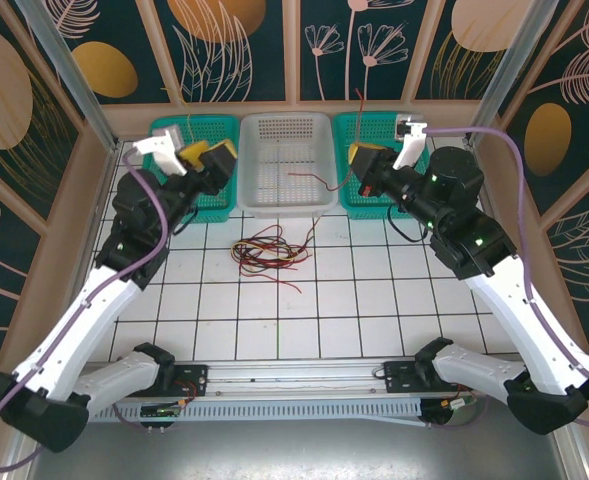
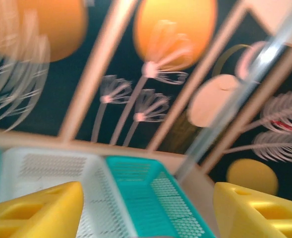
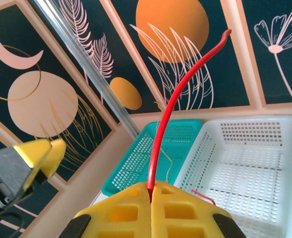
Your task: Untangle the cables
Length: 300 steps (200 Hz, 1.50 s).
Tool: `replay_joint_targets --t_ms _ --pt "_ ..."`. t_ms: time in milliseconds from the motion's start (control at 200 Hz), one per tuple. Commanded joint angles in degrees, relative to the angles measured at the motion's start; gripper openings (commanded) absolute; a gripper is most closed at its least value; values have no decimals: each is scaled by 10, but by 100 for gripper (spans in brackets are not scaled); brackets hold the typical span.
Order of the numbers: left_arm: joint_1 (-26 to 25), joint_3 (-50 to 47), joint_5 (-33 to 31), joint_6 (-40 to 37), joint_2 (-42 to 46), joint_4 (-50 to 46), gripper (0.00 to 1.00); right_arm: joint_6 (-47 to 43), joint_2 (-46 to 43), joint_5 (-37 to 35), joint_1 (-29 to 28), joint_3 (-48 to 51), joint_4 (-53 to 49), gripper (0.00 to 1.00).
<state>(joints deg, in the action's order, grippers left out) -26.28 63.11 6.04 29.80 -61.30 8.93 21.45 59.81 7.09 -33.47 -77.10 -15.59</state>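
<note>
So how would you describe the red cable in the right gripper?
Find the white basket between two teal baskets at the far edge. Just right of it, the right gripper pinches one red cable; unlike the tangled bundle on the tiles, it is lifted.

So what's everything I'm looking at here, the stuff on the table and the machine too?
Left basket: one, teal, far edge of the table, left.
White basket: one, white, far edge, between the teal ones.
Right basket: one, teal, far edge, right.
Cable tangle: one bundle of thin wires, red, yellow and black, on the tiles mid-table.
Red cable: one, red, pinched in the right gripper, end sticking up.
Table: one, white tiles.
Wall panels: several, dark with orange and pink plant drawings, around the table.
Left gripper: one, yellow fingers, open, holding nothing, over the left basket.
Right gripper: one, yellow fingers, shut on the red cable.
</note>
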Motion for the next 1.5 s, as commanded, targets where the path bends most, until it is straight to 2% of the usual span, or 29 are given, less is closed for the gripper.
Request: replay_joint_targets --t_ms 0,100,200,315,405,501,586,641,781,841,966,1071,1231,1316,1391,1446,1497 --pt "-11 41 224 -39 -70 93 72 42 -7 89 18 19 79 0" --pt "-37 69 280 -46 -119 136 76 74 0 150 52 31 121 0" --pt "-66 106 314 -82 -166 114 78 91 8 175 61 33 147 0" --pt "-92 129 361 -81 -208 102 78 108 18 196 68 31 171 0" --pt "-114 129 369 -89 -219 103 78 121 25 207 72 33 191 0" --pt "-138 138 351 -134 -229 68 76 137 34 219 77 37 213 0" --pt "-146 145 349 -146 -239 54 67 149 41 228 79 40 234 0" --pt "-147 148 353 -139 -246 57 58 153 45 228 79 41 242 0" --pt "-154 145 343 -113 -258 72 24 165 49 224 80 56 276 0" --pt "-155 137 336 -86 -262 93 13 175 46 214 81 72 302 0" --pt "-155 105 330 -16 -265 161 0 193 41 182 82 109 363 0" --pt "-155 78 326 39 -267 216 0 180 44 129 78 123 369 0" --pt "-154 68 311 90 -281 230 0 116 50 -6 53 135 340 0" --pt "-155 72 294 109 -292 215 0 115 63 -14 54 136 340 0" --pt "-154 99 241 98 -305 136 0 118 71 -5 53 133 339 0" --pt "-154 134 179 73 -319 51 0 115 73 -13 54 129 324 9" --pt "-152 167 113 44 -334 -24 0 110 70 -29 54 128 308 23"
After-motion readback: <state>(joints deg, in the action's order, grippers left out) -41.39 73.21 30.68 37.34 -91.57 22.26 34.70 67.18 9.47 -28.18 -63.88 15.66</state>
